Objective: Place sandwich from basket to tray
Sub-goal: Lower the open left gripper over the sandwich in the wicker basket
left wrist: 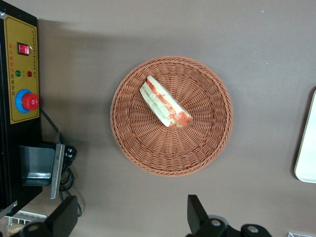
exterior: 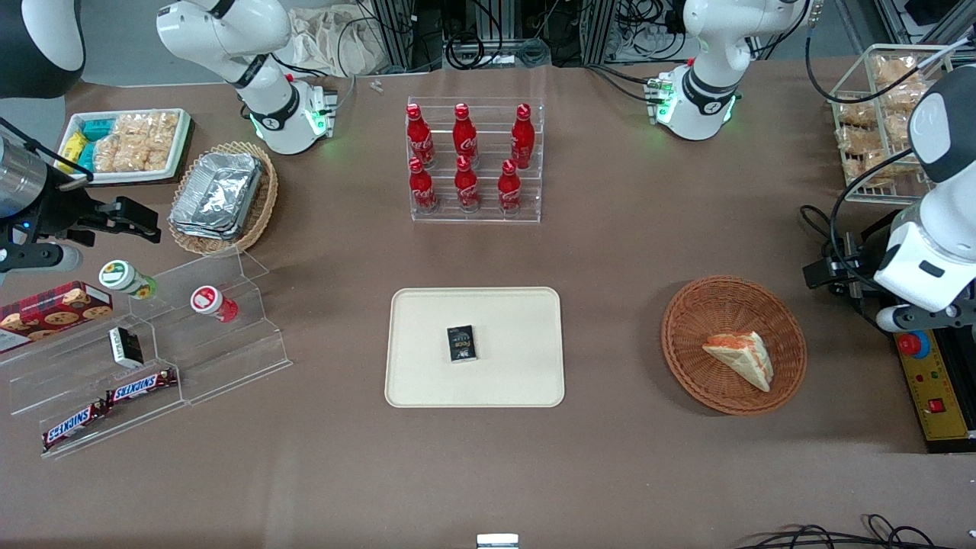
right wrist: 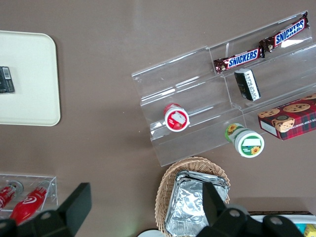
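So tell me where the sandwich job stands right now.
Nothing is done yet: the sandwich lies in the basket. The gripper hangs open above the table beside the basket, holding nothing. Left: grasp the sandwich, carry it to the tray, where only a small black packet lies, and release.

Rough woven wicker basket [exterior: 733, 345], smooth matt tray [exterior: 474, 348], matt black pincer [left wrist: 132, 217] above the table.

cola bottles [exterior: 465, 156] in clear rack | Snickers bars [exterior: 107, 406] | foil trays [exterior: 217, 194]
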Action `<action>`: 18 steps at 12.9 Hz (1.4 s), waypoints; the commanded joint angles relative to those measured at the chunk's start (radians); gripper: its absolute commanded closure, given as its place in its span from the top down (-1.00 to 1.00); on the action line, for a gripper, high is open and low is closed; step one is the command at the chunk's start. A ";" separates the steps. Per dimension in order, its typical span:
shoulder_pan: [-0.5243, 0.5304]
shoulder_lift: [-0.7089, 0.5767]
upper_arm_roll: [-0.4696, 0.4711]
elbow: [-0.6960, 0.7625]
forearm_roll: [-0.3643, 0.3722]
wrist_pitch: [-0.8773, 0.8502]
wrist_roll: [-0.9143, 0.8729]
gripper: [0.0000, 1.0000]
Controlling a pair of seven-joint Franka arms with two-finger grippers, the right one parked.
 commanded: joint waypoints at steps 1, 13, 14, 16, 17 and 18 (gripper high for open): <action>-0.015 0.013 -0.002 0.025 0.017 -0.034 -0.058 1.00; 0.027 0.301 0.009 -0.006 -0.026 0.244 -0.723 1.00; 0.021 0.320 0.009 -0.005 -0.018 0.258 -0.786 1.00; 0.020 0.349 0.006 -0.005 -0.014 0.288 -0.854 1.00; 0.018 0.364 0.006 -0.005 -0.015 0.300 -0.859 1.00; 0.017 0.371 0.006 -0.005 -0.020 0.306 -0.891 1.00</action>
